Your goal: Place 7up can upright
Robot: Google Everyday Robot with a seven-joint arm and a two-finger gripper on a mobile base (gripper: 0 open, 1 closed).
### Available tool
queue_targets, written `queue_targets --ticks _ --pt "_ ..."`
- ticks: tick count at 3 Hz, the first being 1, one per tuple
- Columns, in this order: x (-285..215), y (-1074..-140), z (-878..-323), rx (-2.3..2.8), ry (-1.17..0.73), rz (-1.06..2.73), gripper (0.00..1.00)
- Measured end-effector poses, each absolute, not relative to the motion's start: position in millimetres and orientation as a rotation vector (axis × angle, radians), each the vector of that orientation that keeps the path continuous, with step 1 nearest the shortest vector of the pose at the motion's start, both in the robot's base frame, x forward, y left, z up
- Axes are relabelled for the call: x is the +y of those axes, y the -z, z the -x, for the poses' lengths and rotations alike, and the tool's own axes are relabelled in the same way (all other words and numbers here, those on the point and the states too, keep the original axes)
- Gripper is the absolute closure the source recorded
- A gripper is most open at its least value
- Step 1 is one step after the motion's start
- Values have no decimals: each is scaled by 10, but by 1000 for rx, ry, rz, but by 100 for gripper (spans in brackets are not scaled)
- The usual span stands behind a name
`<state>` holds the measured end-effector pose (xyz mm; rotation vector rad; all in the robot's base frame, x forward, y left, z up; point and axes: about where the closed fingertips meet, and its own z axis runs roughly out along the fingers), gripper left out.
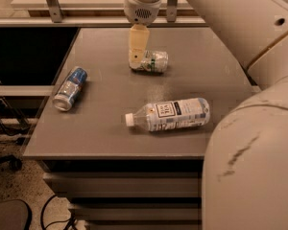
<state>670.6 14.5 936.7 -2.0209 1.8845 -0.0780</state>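
The 7up can (155,61) is silvery-white with green markings. It lies on its side at the back middle of the grey table (110,133). My gripper (136,61) hangs down from the arm's wrist (142,6), and its cream-coloured tip is at the can's left end, covering that end. I cannot tell whether it touches the can.
A blue-and-silver can (70,88) lies on its side near the table's left edge. A clear plastic bottle with a white label (169,114) lies on its side at the front middle. My arm's large pale casing (252,143) fills the right side of the view.
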Motion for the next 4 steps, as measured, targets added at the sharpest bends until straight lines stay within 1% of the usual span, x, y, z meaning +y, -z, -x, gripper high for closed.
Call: queue_targets --ticks 4 --pt "224 -8804 -6901 2102 71 1975 0"
